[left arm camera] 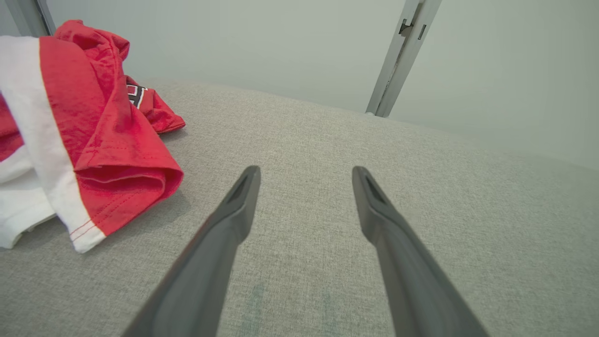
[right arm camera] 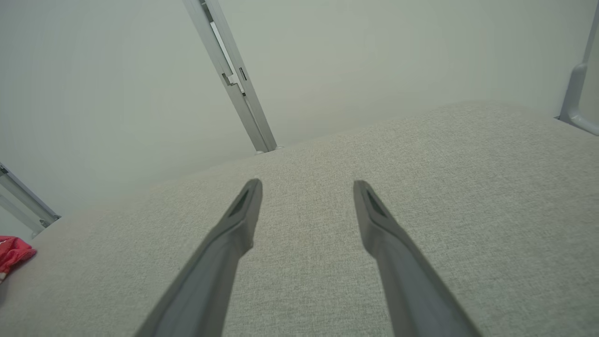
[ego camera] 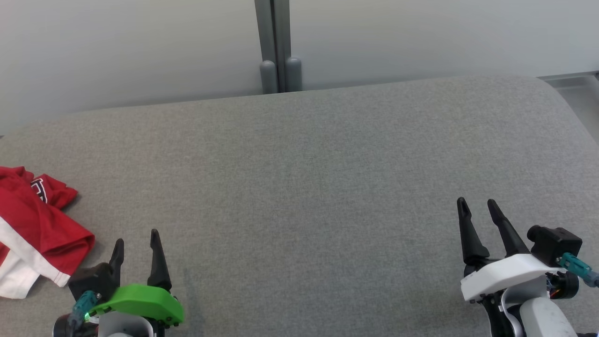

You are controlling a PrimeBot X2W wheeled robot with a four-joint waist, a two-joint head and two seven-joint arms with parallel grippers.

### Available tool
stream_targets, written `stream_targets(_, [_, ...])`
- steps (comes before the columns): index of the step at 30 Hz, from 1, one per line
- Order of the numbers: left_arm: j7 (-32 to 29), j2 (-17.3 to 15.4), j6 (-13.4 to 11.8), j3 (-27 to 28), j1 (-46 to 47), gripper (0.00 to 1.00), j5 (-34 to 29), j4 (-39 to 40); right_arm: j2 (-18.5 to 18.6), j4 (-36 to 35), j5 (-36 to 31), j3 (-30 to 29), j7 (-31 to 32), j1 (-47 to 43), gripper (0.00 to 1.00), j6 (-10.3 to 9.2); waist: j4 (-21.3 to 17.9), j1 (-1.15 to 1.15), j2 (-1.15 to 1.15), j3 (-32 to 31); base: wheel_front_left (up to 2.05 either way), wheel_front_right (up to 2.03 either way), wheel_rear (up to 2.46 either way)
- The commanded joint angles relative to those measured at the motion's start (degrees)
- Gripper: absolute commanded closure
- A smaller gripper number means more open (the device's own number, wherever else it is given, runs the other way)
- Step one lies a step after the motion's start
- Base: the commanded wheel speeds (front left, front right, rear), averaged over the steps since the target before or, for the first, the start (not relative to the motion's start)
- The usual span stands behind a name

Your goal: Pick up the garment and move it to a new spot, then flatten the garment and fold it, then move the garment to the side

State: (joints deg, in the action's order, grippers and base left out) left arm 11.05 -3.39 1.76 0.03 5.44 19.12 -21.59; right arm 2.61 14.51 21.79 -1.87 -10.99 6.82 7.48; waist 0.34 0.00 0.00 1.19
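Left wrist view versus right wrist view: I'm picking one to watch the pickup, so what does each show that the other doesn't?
Left wrist view: the garment close up, crumpled, with its white band and dark lettering, beside the open left gripper. Right wrist view: the open right gripper and a curved grey bracket at the right edge. Both: the grey fabric surface, pale wall, an upright metal post, and the red garment, a mere sliver at the right wrist view's left edge.
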Motion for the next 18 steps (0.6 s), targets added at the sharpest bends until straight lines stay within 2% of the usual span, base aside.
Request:
stream_targets(1, [0.47, -0.16, -0.15, 0.25, 0.39, 0.00, -1.79, -0.01, 0.31, 0.06, -1.65, 0.05, -0.53, 0.45, 0.00, 0.02, -0.08, 0.00, 0.00, -0.01, 0.00, 0.00, 0.00])
stream_targets(18, [2.50, -0.42, 1.33, 0.02, -0.83, 0.00, -10.87, -1.81, 0.38, 2.95, -11.16, -0.44, -2.58, 1.08, 0.00, 0.02, 0.33, 0.00, 0.00, -0.01, 0.00, 0.00, 0.00])
